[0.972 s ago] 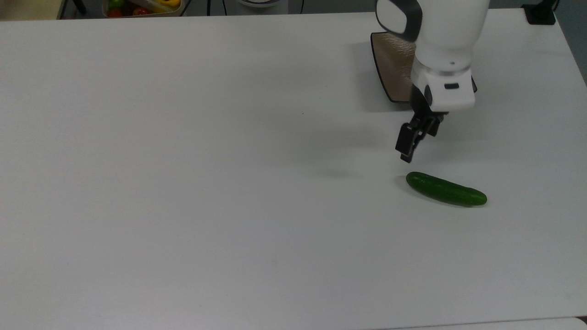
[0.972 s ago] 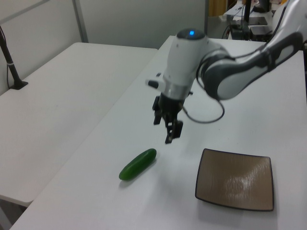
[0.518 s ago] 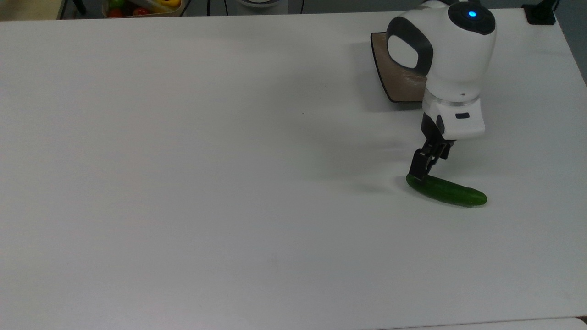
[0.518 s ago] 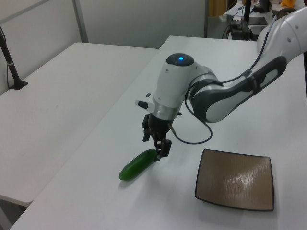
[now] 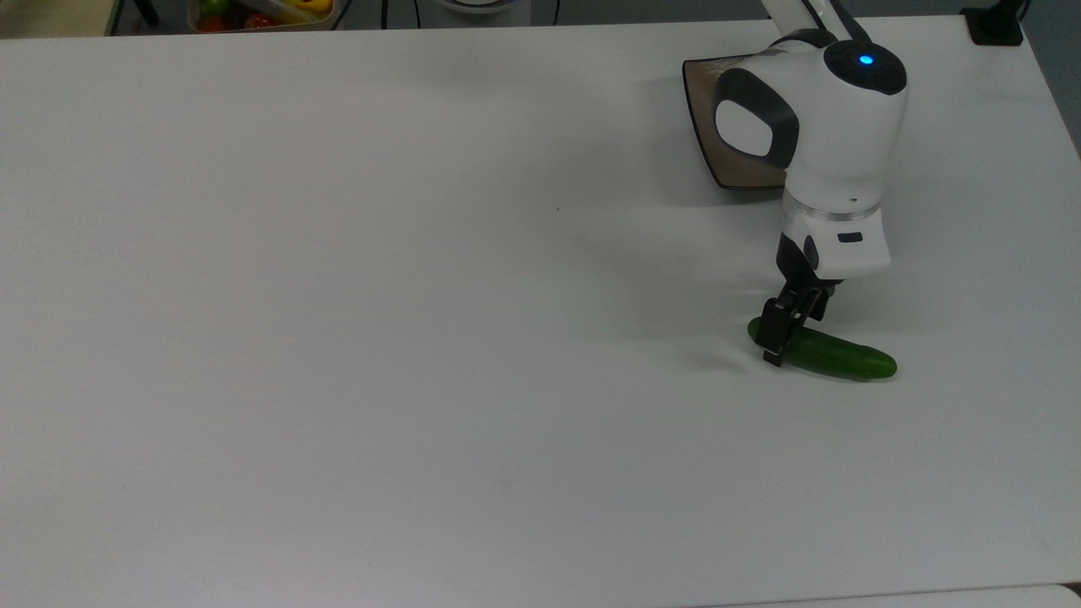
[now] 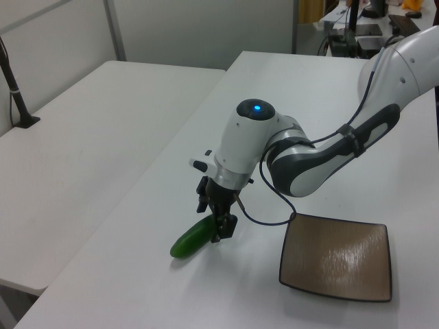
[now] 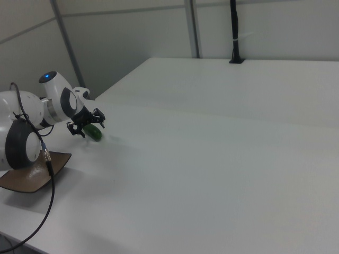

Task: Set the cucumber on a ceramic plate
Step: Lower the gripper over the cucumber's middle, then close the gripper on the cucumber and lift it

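Left view: glossy dark-green curved cucumber (image 6: 190, 237) between gripper's (image 6: 217, 232) parted fingers.

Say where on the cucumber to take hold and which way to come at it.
Grip the cucumber across its narrow width, nearer mid-length than the end where the gripper now sits. Come straight down: it lies flat on the table, sides free, so a centred hold should tip less.

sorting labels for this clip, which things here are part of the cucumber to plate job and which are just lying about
Part of the job:
- cucumber, lying on the table
- ceramic plate, nothing on it
- gripper, down at one end of the cucumber

Just lying about:
- container of colourful items beyond the table's far edge in the top view
- black post on the neighbouring table
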Controlling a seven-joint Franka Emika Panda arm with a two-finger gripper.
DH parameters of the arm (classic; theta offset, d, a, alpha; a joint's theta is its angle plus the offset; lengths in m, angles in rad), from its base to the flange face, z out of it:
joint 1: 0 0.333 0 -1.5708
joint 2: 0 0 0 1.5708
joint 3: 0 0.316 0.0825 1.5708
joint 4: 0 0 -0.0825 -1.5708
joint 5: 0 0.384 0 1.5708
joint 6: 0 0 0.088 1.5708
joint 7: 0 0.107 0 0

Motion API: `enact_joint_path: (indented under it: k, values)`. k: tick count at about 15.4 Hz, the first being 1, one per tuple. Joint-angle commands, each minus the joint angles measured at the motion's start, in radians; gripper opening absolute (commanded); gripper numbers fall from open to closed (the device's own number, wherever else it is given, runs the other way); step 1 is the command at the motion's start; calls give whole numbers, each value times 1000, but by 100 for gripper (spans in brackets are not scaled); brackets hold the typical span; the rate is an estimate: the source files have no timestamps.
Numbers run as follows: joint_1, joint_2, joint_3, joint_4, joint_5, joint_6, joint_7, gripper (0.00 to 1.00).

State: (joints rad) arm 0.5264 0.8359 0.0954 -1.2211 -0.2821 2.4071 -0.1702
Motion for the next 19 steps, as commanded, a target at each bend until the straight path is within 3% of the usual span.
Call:
enact_joint_path:
  k: [1,2,8,11,12,13,18,19]
  values:
    - [17,11,-20,25,-40,4,12,90]
    - [17,11,-19,23,-52,4,14,84]
    - [17,11,-17,19,-54,3,14,78]
    - [18,11,-17,17,-54,1,14,66]
    - [18,11,-16,17,-55,0,14,41]
    - [17,11,-14,17,-54,-2,18,30]
    - [18,8,-8,12,-54,-13,24,2]
    - [18,5,-8,6,-54,-13,29,1]
